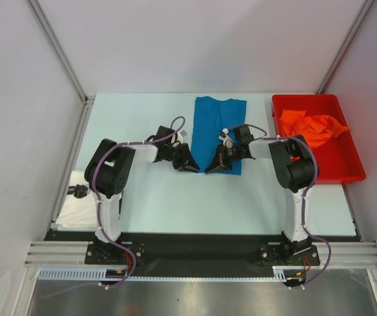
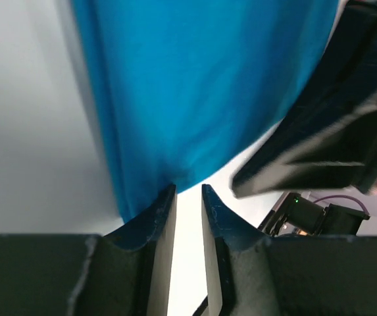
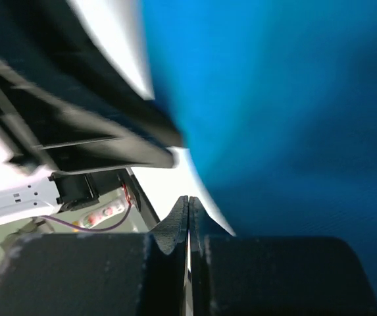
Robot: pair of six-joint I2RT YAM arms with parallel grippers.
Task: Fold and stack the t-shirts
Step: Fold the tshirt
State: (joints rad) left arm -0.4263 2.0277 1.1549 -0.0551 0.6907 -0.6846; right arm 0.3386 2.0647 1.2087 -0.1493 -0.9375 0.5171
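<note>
- The blue shirt point(image 1: 220, 125) lies flat on the table point(image 1: 175, 197), folded into a long narrow strip. It runs from the far middle of the table toward the arms.
- The left gripper point(image 1: 188, 163) sits low over the table, just left of the strip's near end. In the left wrist view its jaws stand slightly apart point(image 2: 188, 191), with bare table showing in the gap. The blue cloth's edge point(image 2: 201, 85) lies right at the fingertips, not between them.
- The right gripper point(image 1: 216, 166) is at the strip's near end, facing the left one. In the right wrist view its jaws are pressed together point(image 3: 189, 201) with nothing between them. The blue cloth point(image 3: 293, 118) lies just to their right.
- The two grippers are close together but apart.
- The orange shirt point(image 1: 310, 128) lies crumpled in the red bin point(image 1: 336, 161) at the far right of the table.
- A white cloth point(image 1: 76, 207) with a dark spot lies at the left edge, beside the left arm; it is too small to tell more.
</note>
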